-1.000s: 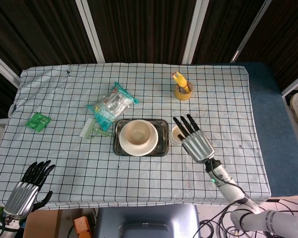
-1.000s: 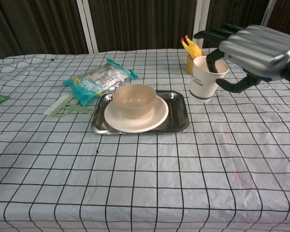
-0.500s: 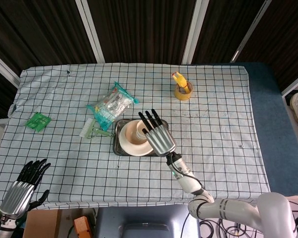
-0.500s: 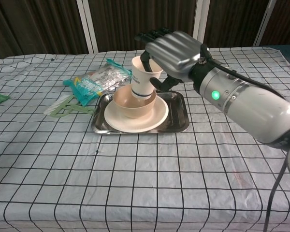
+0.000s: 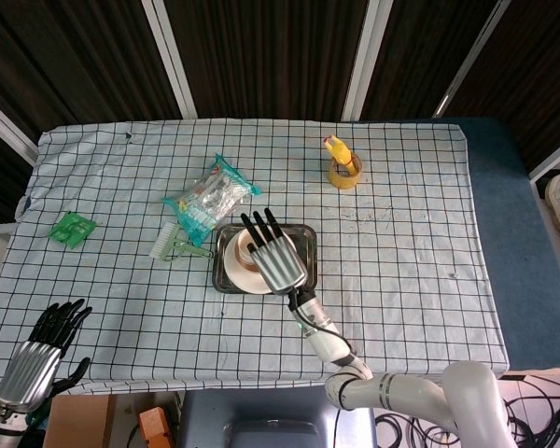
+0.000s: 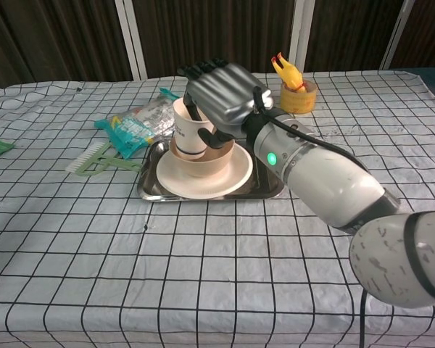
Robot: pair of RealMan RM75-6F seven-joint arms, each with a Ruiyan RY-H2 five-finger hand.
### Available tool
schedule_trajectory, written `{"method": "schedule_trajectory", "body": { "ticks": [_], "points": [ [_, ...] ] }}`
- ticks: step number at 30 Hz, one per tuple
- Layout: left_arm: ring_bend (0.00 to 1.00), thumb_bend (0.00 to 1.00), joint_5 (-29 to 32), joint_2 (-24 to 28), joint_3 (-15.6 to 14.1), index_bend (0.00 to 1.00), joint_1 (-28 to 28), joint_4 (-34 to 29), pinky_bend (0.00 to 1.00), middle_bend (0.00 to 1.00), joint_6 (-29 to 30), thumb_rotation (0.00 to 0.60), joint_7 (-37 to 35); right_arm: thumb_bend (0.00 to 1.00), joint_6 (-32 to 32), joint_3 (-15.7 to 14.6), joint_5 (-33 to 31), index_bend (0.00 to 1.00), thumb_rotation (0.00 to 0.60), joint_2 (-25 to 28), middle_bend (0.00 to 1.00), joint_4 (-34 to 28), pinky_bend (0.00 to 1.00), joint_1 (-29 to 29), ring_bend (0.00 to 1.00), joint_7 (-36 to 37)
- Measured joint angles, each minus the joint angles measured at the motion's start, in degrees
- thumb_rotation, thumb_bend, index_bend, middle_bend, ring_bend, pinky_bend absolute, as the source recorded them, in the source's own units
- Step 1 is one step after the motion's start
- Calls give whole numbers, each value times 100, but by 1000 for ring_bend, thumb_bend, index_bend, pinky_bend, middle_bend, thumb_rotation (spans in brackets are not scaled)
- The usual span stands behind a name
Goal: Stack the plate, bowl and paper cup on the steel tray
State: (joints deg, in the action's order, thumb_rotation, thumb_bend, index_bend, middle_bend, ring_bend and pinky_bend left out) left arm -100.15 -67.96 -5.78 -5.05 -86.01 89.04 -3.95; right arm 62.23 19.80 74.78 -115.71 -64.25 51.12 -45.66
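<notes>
Right hand point(image 6: 219, 94) over the tray, fingers inside the paper cup point(image 6: 188, 128) and thumb outside, gripping its wall. Cup upright, base down inside the bowl point(image 6: 203, 161); cannot tell whether it touches the bowl floor. In head view right hand point(image 5: 274, 257) covers most of the stack, only part of the bowl and plate showing to its left.

Bowl sitting on the plate point(image 6: 203, 181), roughly centred. Plate resting on the steel tray point(image 6: 264, 190), overlapping the tray's front rim slightly in chest view. Tray point(image 5: 305, 245) near mid-table on the checked tablecloth point(image 6: 203, 275).

Left hand point(image 5: 39, 353) low at the near-left table edge, well apart from the tray, holding nothing, fingers extended and slightly spread. Not visible in chest view.

Elsewhere on the cloth: teal snack packet point(image 6: 145, 119) just behind-left of the tray; pale green brush point(image 6: 101, 161) beside the tray's left side, close to the packet; small green packet point(image 5: 72, 228) near the left edge, well apart from the rest; yellow tape roll point(image 6: 299, 96) with a yellow rubber chicken point(image 6: 286, 70) standing in it, behind-right of the tray.
</notes>
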Motion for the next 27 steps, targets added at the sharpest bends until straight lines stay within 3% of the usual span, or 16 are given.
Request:
{"method": "schedule_trajectory", "body": {
  "ticks": [10,17,27],
  "points": [
    [0,382,-16,-1,-7,0,0,0,13,4,-7,600,4,465,-56,-102,-213,649,600,-420,25,811,0,201,0,-300],
    [0,380,-18,-1,-6,0,1,2,13,3,-9,600,0,465,-35,-153,-262,600,600,-439,25,874,0,223,0,-346],
    [0,381,-35,-3,-7,0,7,-1,14,1,8,600,10,464,-87,-209,-399,429,600,-322,31,689,0,188,0,-472]
  ]
}}
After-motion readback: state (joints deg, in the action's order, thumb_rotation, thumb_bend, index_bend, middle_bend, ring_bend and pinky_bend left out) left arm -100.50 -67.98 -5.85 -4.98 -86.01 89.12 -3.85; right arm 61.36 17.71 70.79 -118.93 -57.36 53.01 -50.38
